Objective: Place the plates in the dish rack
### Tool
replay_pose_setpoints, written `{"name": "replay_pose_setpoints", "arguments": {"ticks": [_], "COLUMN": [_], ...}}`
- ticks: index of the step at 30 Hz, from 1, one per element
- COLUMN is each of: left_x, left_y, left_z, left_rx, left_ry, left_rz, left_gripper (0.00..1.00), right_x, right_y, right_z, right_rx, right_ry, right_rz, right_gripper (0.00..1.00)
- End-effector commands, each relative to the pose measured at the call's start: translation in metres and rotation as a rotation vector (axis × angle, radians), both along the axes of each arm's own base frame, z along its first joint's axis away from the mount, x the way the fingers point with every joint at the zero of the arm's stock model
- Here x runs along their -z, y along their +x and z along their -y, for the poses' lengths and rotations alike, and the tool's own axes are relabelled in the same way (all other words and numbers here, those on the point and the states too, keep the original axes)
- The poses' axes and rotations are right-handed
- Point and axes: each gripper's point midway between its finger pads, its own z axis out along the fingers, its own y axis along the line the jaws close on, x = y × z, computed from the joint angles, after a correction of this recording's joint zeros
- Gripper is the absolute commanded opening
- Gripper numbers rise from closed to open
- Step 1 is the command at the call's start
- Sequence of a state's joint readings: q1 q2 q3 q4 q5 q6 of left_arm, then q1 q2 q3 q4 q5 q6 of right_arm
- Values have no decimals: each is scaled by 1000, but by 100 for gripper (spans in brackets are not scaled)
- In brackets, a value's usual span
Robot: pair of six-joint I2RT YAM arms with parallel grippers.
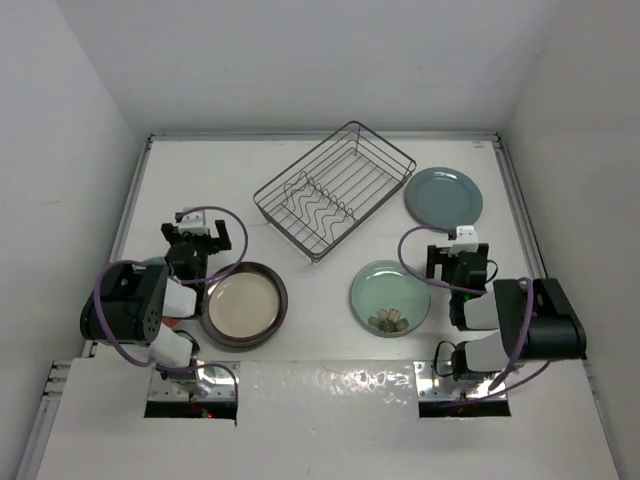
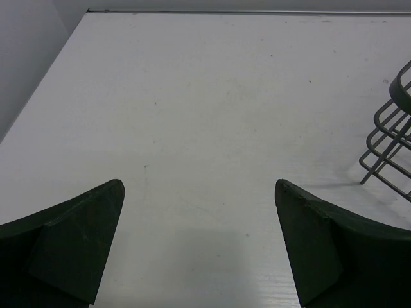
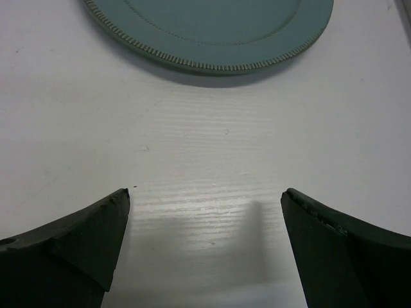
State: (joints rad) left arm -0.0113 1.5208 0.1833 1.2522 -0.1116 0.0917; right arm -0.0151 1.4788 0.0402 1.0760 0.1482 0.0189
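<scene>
The dark wire dish rack (image 1: 335, 190) stands empty at the table's middle back; its corner shows in the left wrist view (image 2: 393, 144). The grey-teal plate (image 1: 443, 196) lies right of it and shows in the right wrist view (image 3: 212, 29). The pale green plate (image 1: 390, 297) lies in front of the rack. The cream plate with a dark brown rim (image 1: 244, 304) lies at front left. The red plate (image 1: 168, 322) is almost hidden under the left arm. My left gripper (image 1: 197, 226) (image 2: 199, 192) is open and empty. My right gripper (image 1: 458, 240) (image 3: 205, 199) is open and empty, just short of the grey-teal plate.
White walls close the table at the back and both sides. A raised rail (image 1: 520, 215) runs along the right edge. A flower is printed on the pale green plate's near part.
</scene>
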Motion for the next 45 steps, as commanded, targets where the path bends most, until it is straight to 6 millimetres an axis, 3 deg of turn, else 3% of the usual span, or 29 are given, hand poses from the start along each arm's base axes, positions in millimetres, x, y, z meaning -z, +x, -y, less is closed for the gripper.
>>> {"name": "replay_pose_setpoints", "arguments": {"ticks": [1,2,4,5,6,7,8,9,11,12,13,14,15,16,17,18,19,20,21,22,23,24,25,26,28,29,32,38,45], "left_x": [-15,-15,-16,-15,-20,-40,-26,-49,-89,-106,-102,-151,-159,-153,-195,-198,-170,-197,-179,-160,-168,-149,-131,-128,-93,-83,-55,15,55], "left_y": [7,7,7,7,7,8,5,19,32,35,31,45,52,52,62,64,61,67,69,55,55,54,39,35,11,-1,-28,-99,-141], "left_z": [0,-1,0,-1,0,9,13,18,41,47,46,44,34,23,-10,-17,-30,-41,-56,-59,-72,-76,-77,-80,-95,-112,-121,-178,-186], "left_rx": [-3,-5,-3,-5,0,60,88,125,263,302,320,318,281,256,159,184,197,178,206,223,196,210,233,250,253,214,207,56,38], "left_ry": [-19,-19,-17,-17,-14,2,3,21,43,50,85,135,182,239,260,263,254,261,272,249,243,193,129,84,-67,-125,-250,-427,-477], "left_rz": [58,58,59,56,77,130,38,47,-1,-14,-101,-44,-86,-176,-138,-178,-319,-305,-390,-510,-523,-587,-679,-707,-838,-866,-916,-1025,-1100], "left_gripper": [100,100,100,100,100,100,100,100,100,100,100,100,100,100,100,100,100,100,100,98,92,86,81,71,65,61,63,60,58], "right_x": [-21,-59,-58,-89,-101,-102,-132,-127,-167,-171,-195,-202,-212,-220,-227,-233,-236,-235,-232,-237,-231,-227,-226,-226,-224,-225,-229,-227,-228], "right_y": [14,32,24,36,35,21,26,12,12,6,6,5,5,5,4,5,5,6,4,4,5,4,4,4,5,6,8,9,16], "right_z": [-2,-1,3,4,2,1,2,1,-11,-19,-28,-33,-48,-55,-60,-70,-74,-78,-82,-89,-92,-94,-97,-101,-110,-114,-125,-160,-186], "right_rx": [-1,14,72,86,91,97,106,127,43,-17,-79,-124,-209,-251,-290,-350,-374,-397,-418,-460,-472,-474,-488,-501,-531,-538,-571,-680,-741], "right_ry": [6,21,64,80,102,110,121,143,152,148,148,139,158,163,159,169,174,184,195,205,220,235,248,256,256,247,246,251,256], "right_rz": [27,109,7,51,46,-25,5,-77,-41,-65,-18,-5,19,42,67,87,91,80,56,51,14,-14,-26,-35,-42,-41,-25,-53,-77], "right_gripper": [99,99,99,99,99,99,99,99,99,99,99,99,99,99,97,94,87,84,80,76,68,65,63,62,62,62,63,65,63]}}
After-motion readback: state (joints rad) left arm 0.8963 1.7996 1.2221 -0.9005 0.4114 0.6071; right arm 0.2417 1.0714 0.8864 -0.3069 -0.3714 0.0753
